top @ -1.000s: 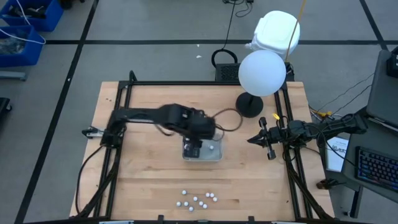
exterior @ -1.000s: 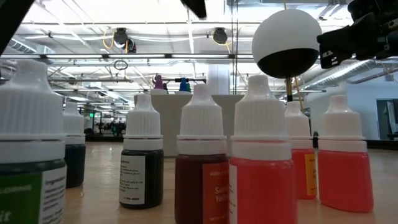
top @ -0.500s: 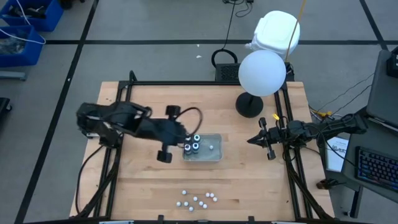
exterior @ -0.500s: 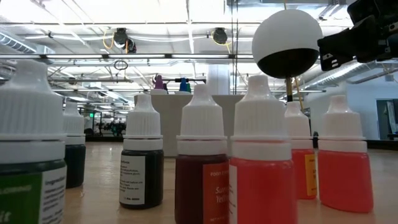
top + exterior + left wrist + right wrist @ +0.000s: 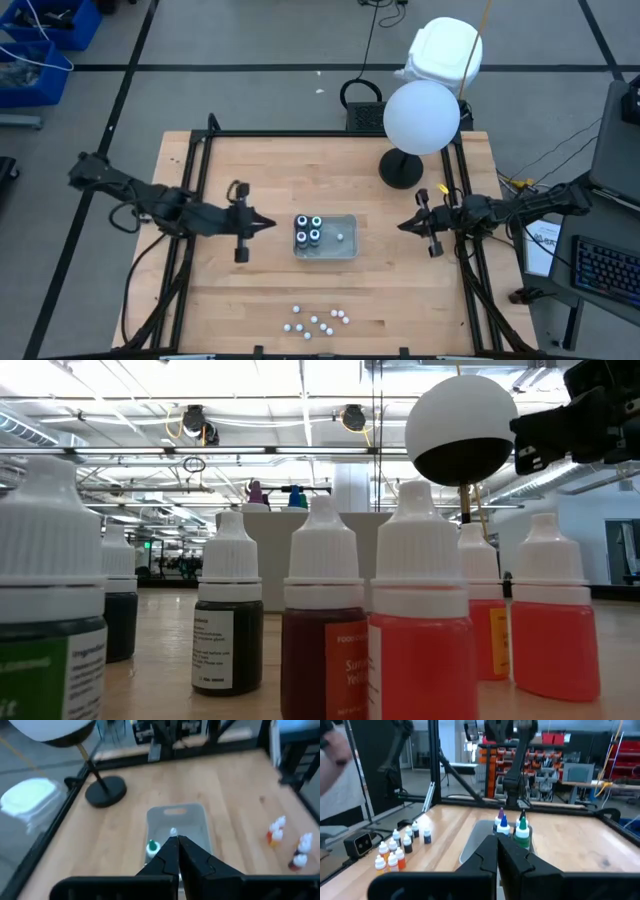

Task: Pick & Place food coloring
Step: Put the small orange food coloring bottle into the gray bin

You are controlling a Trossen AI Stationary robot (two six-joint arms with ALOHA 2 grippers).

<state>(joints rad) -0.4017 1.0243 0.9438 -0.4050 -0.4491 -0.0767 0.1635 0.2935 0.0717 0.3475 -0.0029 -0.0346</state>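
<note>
From above, only the caps of the four food coloring bottles [image 5: 309, 229] show, clustered at the left end of the clear tray [image 5: 343, 247]. The left gripper [image 5: 268, 226], left of the tray, is closed and empty. The right gripper [image 5: 403, 224], right of it, likewise.

The left gripper [image 5: 266, 224] points toward the clear tray [image 5: 345, 250] from just beside its left edge, fingers pressed together and empty, its dark arm stretched high and nearly straight from the table's left side. The right gripper [image 5: 404, 224] faces the same tray from its right, a little farther off, likewise closed on nothing, its arm reaching in level from the table's right edge.
</note>
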